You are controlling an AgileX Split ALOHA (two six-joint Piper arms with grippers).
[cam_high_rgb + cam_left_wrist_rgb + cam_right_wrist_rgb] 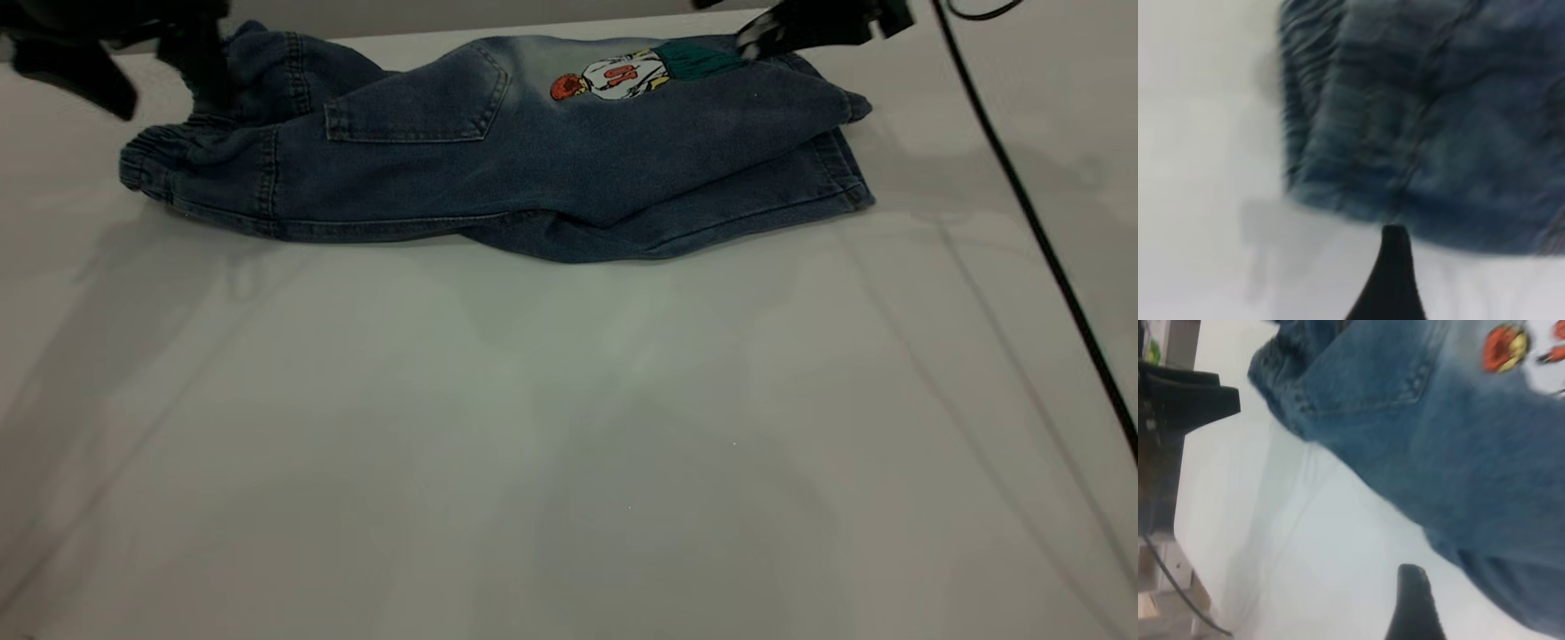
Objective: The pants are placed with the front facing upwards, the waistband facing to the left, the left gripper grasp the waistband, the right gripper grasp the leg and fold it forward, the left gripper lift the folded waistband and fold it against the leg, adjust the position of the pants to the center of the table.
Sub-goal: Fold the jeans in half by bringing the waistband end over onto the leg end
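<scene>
The near stretch of the table [569, 462] lay bare and pale, crossed only by soft shadows, with a black cable [1036, 231] running along its right side. Beyond that, toward the far edge, the pants [533, 160] lay folded lengthwise, one leg doubled over the other so that the back faced up, showing a stitched back pocket [413, 102] and the colourful cartoon patch [622, 76]. The two leg hems [849, 151] sat stacked at the right end, the lower one jutting slightly past the upper. The waistband [156, 164] lay puckered at the left end, touching the tabletop. Farther back, the left gripper [200, 62] stood over the bunched waistband at the far left corner of the garment; its fingers were spread open, and its wrist view gave only one dark fingertip [1390, 280] just beside the denim edge. The right gripper [782, 31] hung at the far right, its tip at the upper leg near the patch; its fingers were partly open.
</scene>
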